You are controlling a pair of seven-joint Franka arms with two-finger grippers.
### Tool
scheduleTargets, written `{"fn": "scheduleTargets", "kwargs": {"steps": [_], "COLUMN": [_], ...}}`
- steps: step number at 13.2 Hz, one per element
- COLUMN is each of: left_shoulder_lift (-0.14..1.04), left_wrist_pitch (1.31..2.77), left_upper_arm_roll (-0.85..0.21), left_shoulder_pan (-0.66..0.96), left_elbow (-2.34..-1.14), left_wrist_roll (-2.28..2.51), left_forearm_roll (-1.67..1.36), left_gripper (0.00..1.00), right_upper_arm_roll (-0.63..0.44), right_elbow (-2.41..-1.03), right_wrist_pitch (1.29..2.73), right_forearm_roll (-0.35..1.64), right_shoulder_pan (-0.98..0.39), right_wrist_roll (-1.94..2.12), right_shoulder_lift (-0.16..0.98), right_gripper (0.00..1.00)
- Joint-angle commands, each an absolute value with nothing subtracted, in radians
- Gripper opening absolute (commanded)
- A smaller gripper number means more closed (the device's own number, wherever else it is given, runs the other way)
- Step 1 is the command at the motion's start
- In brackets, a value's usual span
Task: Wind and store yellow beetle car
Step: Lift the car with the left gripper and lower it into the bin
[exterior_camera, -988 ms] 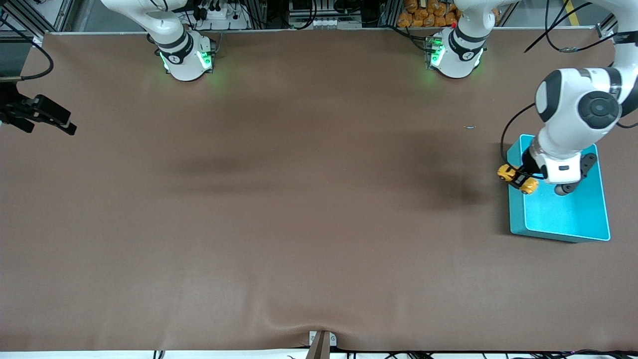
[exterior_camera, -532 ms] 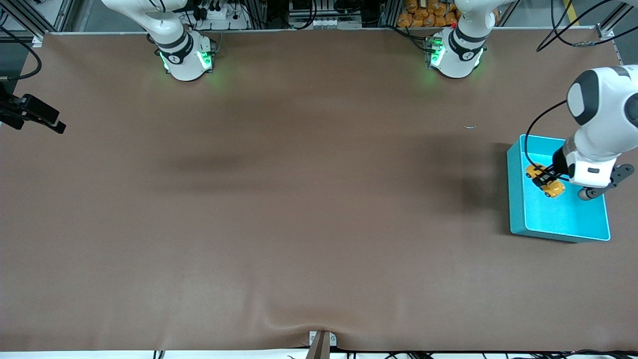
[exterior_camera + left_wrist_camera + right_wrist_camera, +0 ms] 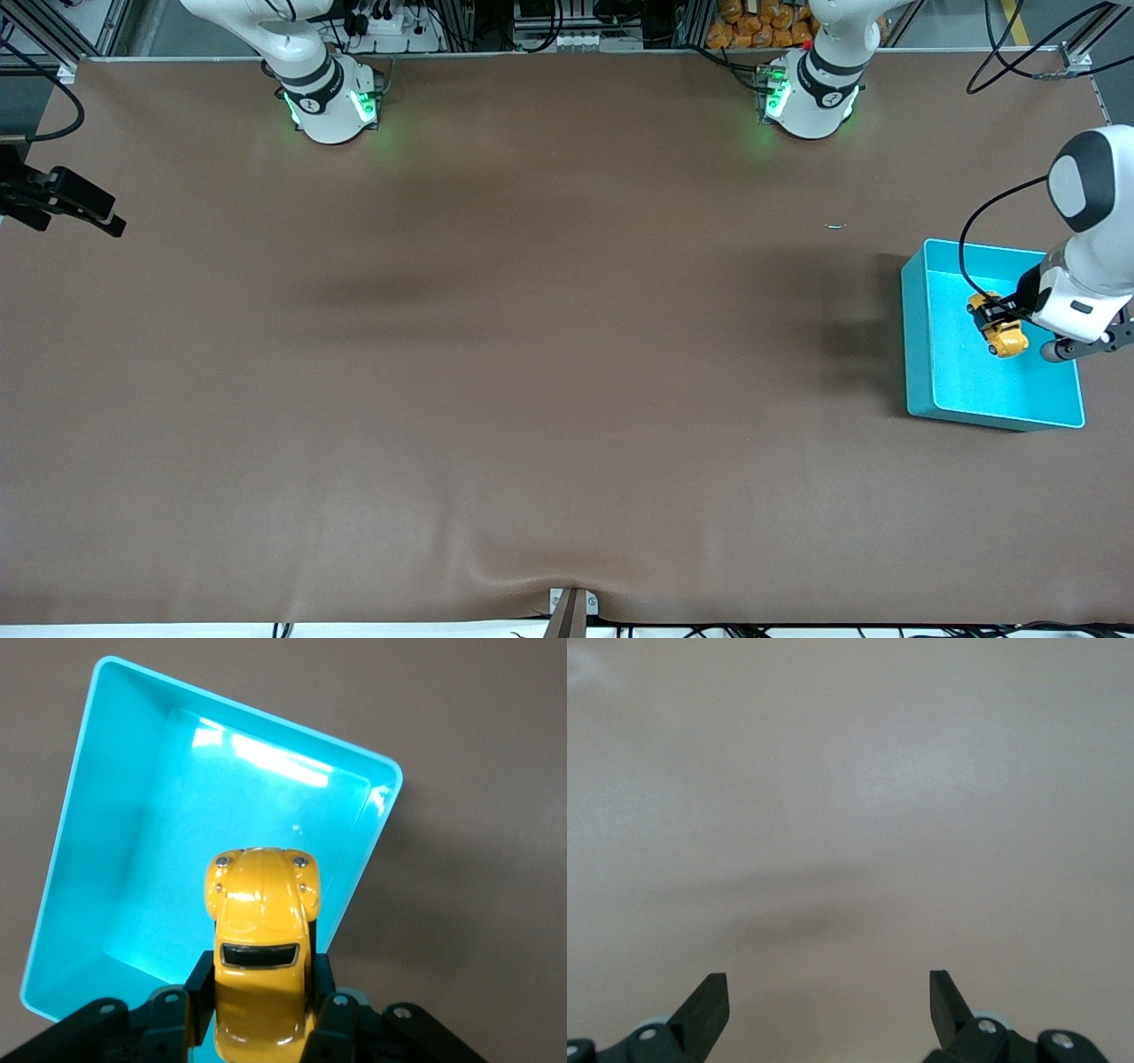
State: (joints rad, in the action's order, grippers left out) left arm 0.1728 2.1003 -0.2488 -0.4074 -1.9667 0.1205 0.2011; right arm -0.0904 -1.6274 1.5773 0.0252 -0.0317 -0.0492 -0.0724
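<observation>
The yellow beetle car (image 3: pixel 998 329) is a small rounded yellow toy with dark windows. My left gripper (image 3: pixel 999 321) is shut on the car's sides and holds it in the air over the inside of the turquoise bin (image 3: pixel 918 354). In the left wrist view the car (image 3: pixel 261 912) sits between the black fingers (image 3: pixel 197 983), with the bin's bare floor (image 3: pixel 159 833) below it. My right gripper (image 3: pixel 84 206) hangs open and empty over the edge of the table at the right arm's end. In the right wrist view the right gripper (image 3: pixel 828 997) has only bare brown table under it.
The bin stands at the left arm's end of the brown table (image 3: pixel 532 354). A tiny pale sliver (image 3: pixel 835 226) lies on the table, farther from the front camera than the bin.
My left gripper has carried the car from over the bin's rim to over the bin's inside, toward the left arm's end. The right gripper has shifted only slightly.
</observation>
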Motion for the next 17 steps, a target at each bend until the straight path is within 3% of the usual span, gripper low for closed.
{"fn": "scheduleTargets", "kwargs": {"steps": [1, 7, 17], "left_shoulder_lift": [0.225, 0.291, 0.387], "left_wrist_pitch": [2.022, 2.066, 2.256], "left_upper_arm_roll": [-0.252, -0.253, -0.252], "left_shoulder_pan": [-0.443, -0.557, -0.583], "left_elbow": [-1.884, -1.884, -1.97], "left_wrist_roll": [-0.015, -0.236, -0.291], "left_forearm_roll": [0.213, 0.221, 0.282], "left_gripper": [0.0, 0.0, 0.0], "right_upper_arm_roll": [-0.092, -0.095, -0.098], "right_elbow": [-1.623, -1.608, -1.603], "right_wrist_pitch": [1.565, 1.563, 1.559], "right_forearm_roll": [0.015, 0.014, 0.014], "right_shoulder_pan": [-0.04, -0.032, -0.026], "right_wrist_roll": [-0.054, -0.054, -0.055], "right_shoulder_lift": [-0.084, -0.083, -0.083], "right_gripper": [1.0, 1.0, 1.0]}}
